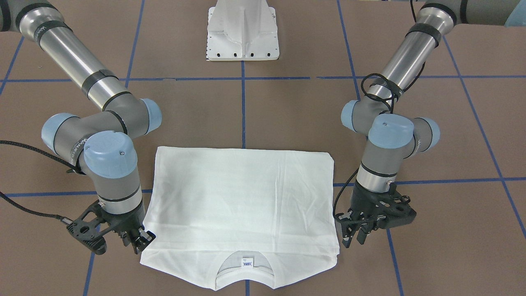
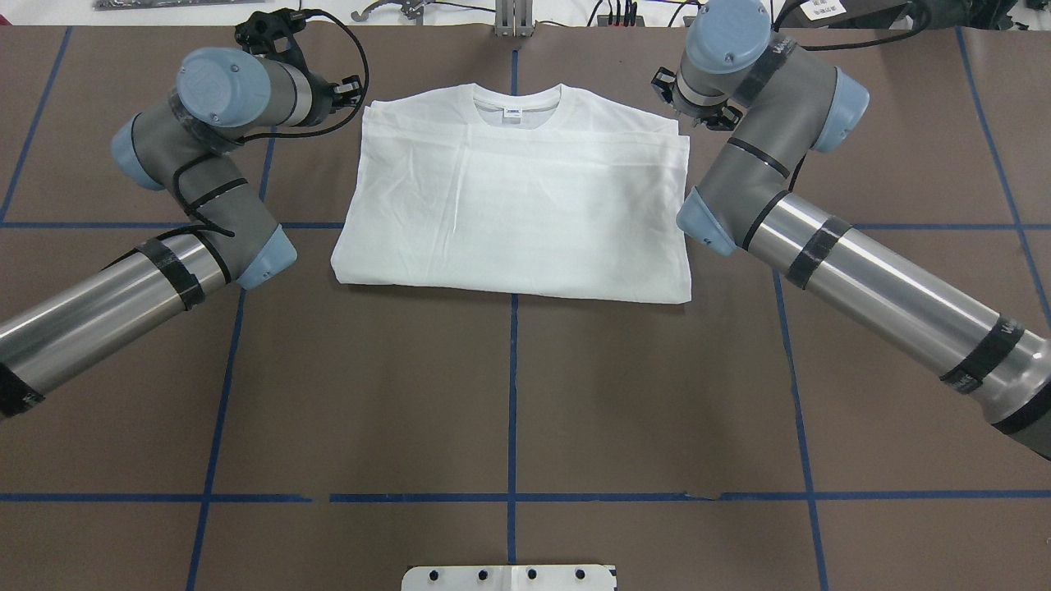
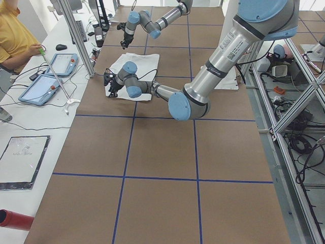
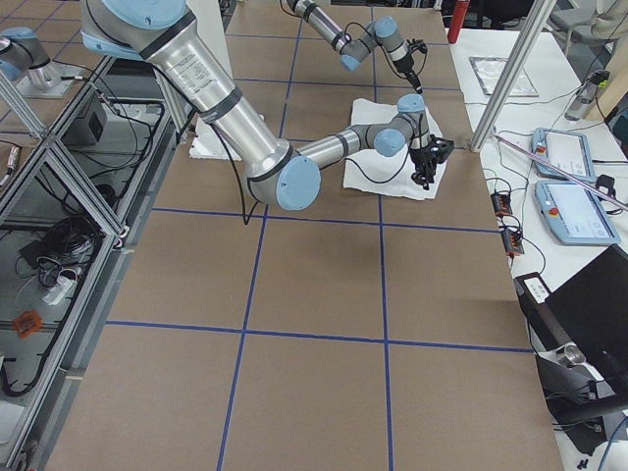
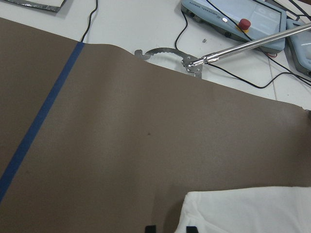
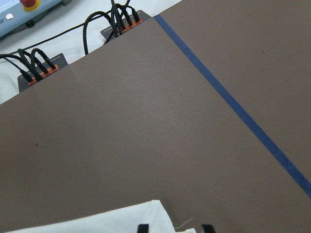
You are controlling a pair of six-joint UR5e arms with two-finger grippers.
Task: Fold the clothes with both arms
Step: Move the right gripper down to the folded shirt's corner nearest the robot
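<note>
Collar (image 1: 234,280) of the folded white T-shirt (image 1: 242,197) lay nearest, flat on the brown counter (image 1: 287,115); left pincer (image 1: 356,238) and right pincer (image 1: 139,242), jaws apart, stood at its collar-end corners.

R pincer (image 4: 426,169) at shirt (image 4: 389,177) near edge, L arm (image 4: 340,38) at same edge.
</note>
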